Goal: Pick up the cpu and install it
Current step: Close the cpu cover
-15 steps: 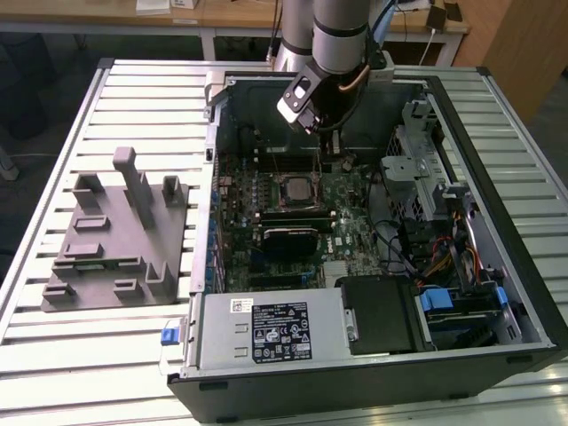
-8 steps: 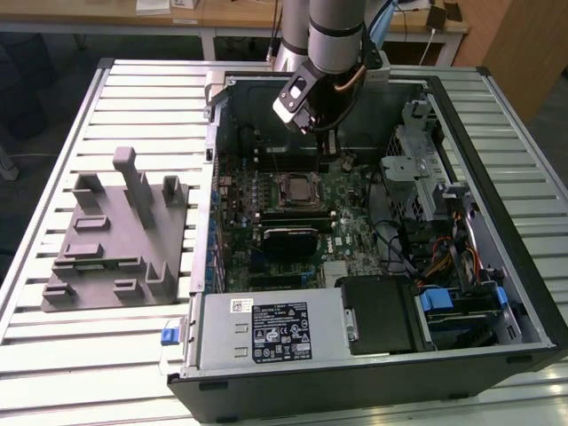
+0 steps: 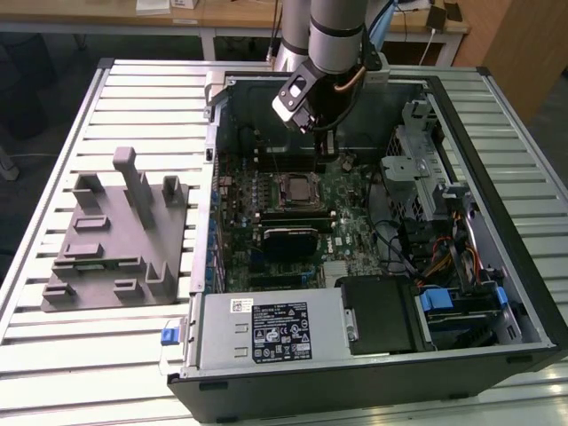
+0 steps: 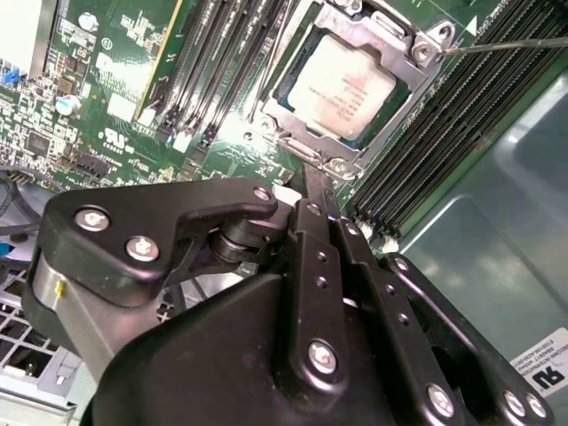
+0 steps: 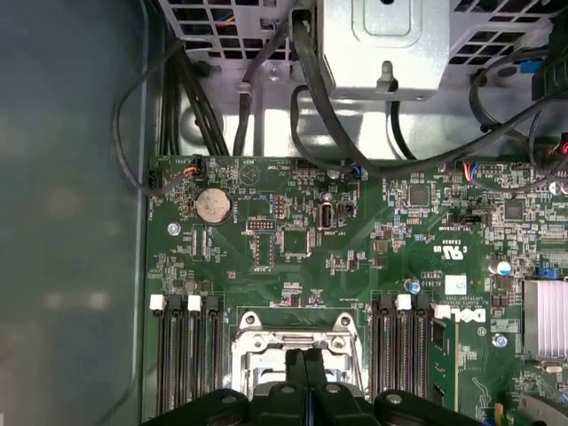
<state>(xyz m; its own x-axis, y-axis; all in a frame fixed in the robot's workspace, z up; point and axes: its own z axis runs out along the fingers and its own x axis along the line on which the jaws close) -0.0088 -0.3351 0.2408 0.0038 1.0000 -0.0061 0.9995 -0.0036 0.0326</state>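
1. Power supply [image 3: 266, 330]: silver, labelled, nearest the onlooker, at the front wall of the open case [image 3: 355, 390] on the slatted table [image 3: 53, 355].
2. Fixture block [image 3: 115, 235]: grey, outside the case on the exterior view's left.
3. Motherboard [image 3: 346, 231]: mid-case, carrying the socket frame [image 3: 300, 188].
4. Cpu [image 4: 342, 89]: pale silver top, lying flat within the socket frame, well clear of the fingers.
5. Gripper [image 4: 312, 173]: poised over the board just beside the socket, fingers pressed together with nothing between them (they read as one black blade).

Hazards, as judged: the closed tips could scrape the cpu's top or knock the thin lever wire if they drop off-line. A chip not fully seated could be pushed askew onto the contacts beneath.

Views compared: the second wrist view gives the cpu's face and frame screws. The first wrist view offers instead the coin cell [image 5: 213, 206] and the cables [image 5: 311, 98] farther back. The exterior view supplies the fixture block.
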